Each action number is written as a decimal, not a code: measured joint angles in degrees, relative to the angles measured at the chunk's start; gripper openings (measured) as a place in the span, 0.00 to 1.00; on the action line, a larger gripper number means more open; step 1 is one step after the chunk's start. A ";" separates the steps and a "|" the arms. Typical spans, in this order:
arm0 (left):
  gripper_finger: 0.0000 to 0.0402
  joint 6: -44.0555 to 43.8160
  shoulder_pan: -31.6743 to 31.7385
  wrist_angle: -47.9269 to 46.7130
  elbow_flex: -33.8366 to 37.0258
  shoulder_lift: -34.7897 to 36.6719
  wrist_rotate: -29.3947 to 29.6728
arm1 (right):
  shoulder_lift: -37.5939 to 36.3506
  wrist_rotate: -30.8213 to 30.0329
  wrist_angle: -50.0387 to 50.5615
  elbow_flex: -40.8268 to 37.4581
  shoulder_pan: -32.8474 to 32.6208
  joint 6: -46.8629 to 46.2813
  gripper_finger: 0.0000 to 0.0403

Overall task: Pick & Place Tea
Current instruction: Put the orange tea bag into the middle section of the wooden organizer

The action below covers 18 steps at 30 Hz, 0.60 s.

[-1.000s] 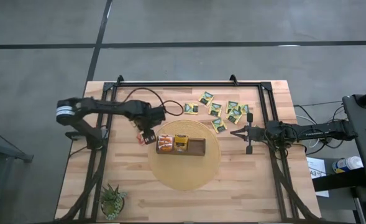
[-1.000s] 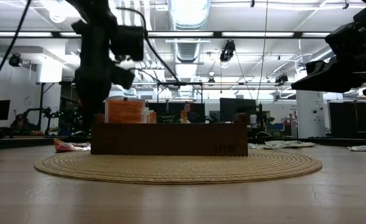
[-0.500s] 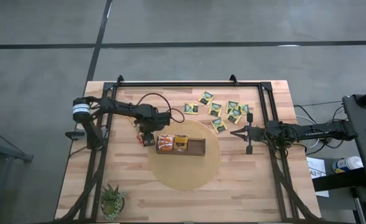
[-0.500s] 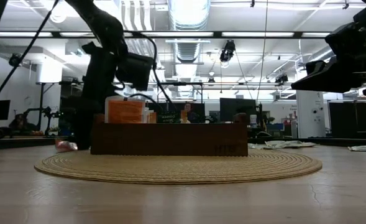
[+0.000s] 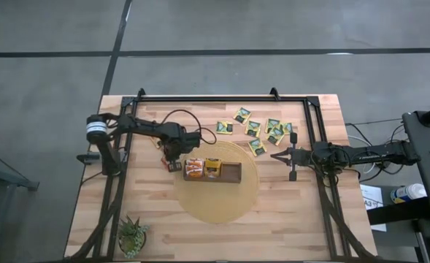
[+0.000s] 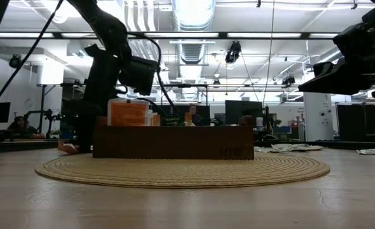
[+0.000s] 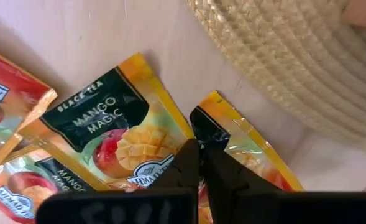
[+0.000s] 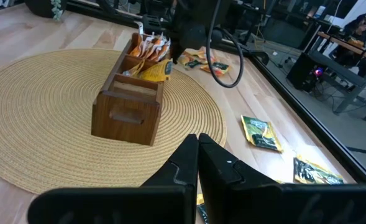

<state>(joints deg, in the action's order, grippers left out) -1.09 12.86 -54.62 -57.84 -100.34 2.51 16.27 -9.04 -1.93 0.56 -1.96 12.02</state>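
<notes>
Since the earlier frame, left pincer [image 7: 200, 163] is lowering and clenching on a yellow-edged mango tea sachet [image 7: 242, 158] lying directly beneath, beside the woven mat [image 7: 282, 56].

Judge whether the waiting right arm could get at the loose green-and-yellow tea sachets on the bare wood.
Probably yes. The shut right gripper hangs just beside the green-and-yellow sachets, which lie flat on the wooden table with nothing standing between; the wooden box sits aside.

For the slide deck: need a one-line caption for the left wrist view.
Left gripper shut on a mango tea sachet lying among others on the table beside the woven mat.
</notes>
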 joint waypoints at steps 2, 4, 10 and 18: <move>0.02 -1.00 -0.04 0.49 0.14 1.42 -0.36 | 0.00 0.01 0.00 0.00 0.00 -0.01 0.02; 0.01 -2.28 -0.07 0.37 0.17 3.29 -0.20 | 0.00 0.00 0.00 0.00 0.00 0.01 0.02; 0.00 -7.62 -0.18 -0.42 0.15 11.19 1.06 | 0.00 0.00 0.00 0.00 0.00 0.01 0.02; 0.00 -18.81 -1.53 -0.95 0.11 23.47 16.02 | 0.00 0.00 0.00 0.00 0.00 -0.01 0.02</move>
<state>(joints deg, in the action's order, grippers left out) -19.90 11.34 -55.57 -57.74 -76.87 18.54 16.27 -9.04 -1.93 0.56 -1.96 12.01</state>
